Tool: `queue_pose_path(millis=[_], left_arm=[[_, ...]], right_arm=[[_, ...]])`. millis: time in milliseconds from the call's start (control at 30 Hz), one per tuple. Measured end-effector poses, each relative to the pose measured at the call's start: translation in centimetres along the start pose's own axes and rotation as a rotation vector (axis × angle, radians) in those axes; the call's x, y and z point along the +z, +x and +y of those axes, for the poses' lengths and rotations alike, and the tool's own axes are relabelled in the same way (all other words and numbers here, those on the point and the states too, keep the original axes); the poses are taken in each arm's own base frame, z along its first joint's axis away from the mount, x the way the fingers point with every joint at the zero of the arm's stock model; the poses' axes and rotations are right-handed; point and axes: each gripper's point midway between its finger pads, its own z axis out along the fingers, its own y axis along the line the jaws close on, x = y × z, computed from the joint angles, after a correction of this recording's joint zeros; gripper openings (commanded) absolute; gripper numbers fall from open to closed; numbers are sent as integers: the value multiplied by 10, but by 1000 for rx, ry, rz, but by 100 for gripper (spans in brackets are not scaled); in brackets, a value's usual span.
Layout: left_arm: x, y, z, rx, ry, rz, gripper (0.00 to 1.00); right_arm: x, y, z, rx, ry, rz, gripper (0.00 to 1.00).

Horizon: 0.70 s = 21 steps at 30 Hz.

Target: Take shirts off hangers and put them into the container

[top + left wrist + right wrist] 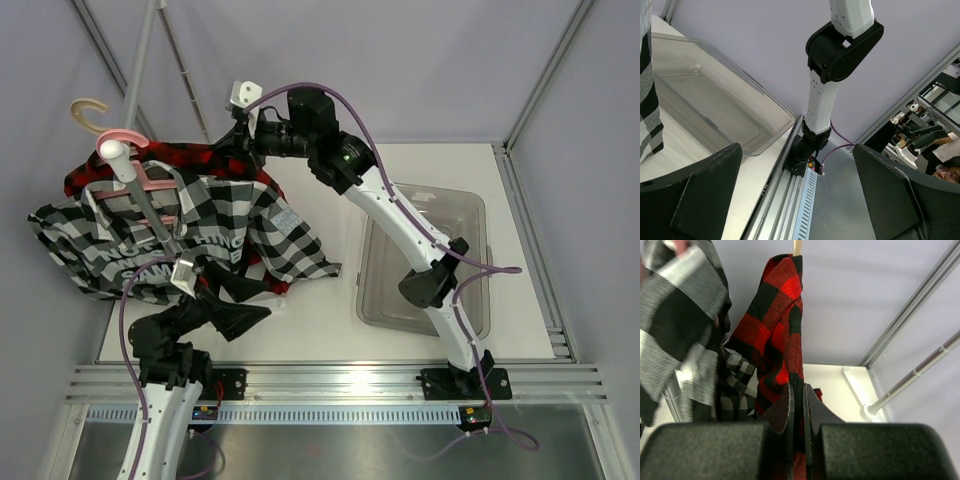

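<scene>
The red-and-black shirt hangs at the back of the rack, and my right gripper is shut on its right edge. In the right wrist view, red check cloth runs down between the closed pads of that gripper, with a beige hanger tip above it. The black-and-white shirt hangs in front on the pink hanger. A beige hanger hook shows behind. My left gripper is open and empty below this shirt. The container lies to the right.
The grey rack pole slants up at the back left. My right arm reaches across above the container's left side. Aluminium rails run along the near table edge. The left wrist view shows the container and the right arm's base.
</scene>
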Motion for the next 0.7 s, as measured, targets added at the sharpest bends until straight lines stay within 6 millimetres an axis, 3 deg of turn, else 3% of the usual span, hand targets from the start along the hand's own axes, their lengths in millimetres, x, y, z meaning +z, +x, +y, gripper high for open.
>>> queue_pose_path(millis=[100, 200, 333, 433, 567, 700], left_arm=[[0, 1, 2, 2, -9, 10, 99], [2, -4, 1, 21, -37, 26, 99], [5, -17, -4, 79, -91, 58, 99], [7, -23, 1, 93, -141, 78, 99], [9, -28, 12, 92, -196, 91, 99], [18, -34, 15, 84, -218, 117, 99]], right_arm=[[3, 18, -8, 50, -1, 13, 0], [-3, 43, -29, 92, 44, 41, 0], [-21, 91, -45, 161, 144, 141, 0], [-39, 111, -47, 201, 211, 201, 0], [-74, 110, -46, 230, 299, 224, 0], [-111, 79, -57, 226, 388, 180, 0]])
